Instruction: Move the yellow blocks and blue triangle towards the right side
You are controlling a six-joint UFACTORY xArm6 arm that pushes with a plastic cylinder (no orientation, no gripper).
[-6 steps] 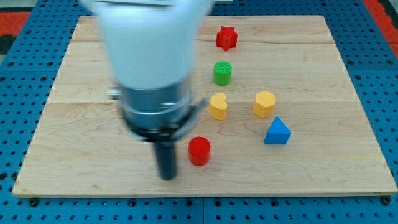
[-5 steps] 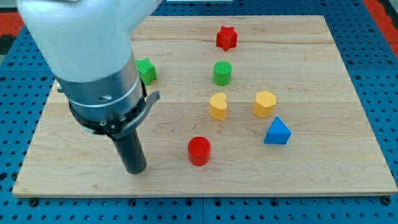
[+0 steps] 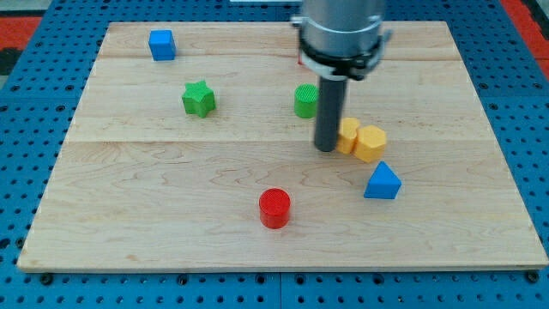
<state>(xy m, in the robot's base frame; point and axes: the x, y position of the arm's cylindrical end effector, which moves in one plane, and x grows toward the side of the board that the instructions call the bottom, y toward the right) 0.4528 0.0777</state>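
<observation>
My tip (image 3: pixel 326 148), a bare rod with nothing to open or close, presses the left face of the yellow heart block (image 3: pixel 347 136), which touches the yellow hexagon block (image 3: pixel 371 143) beyond it, so 1 rightward push carries both, while the blue triangle (image 3: pixel 383 182) waits below-right.

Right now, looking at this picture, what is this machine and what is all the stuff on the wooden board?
This is a robot arm ending in a dark rod. It grips nothing; my tip only slides and pushes. One camera looks down at the wooden board.

My tip stands against the left side of a yellow block, which touches a yellow hexagon. Below them lies a blue triangle. Also there: a green cylinder, red cylinder, green star and blue cube.
</observation>
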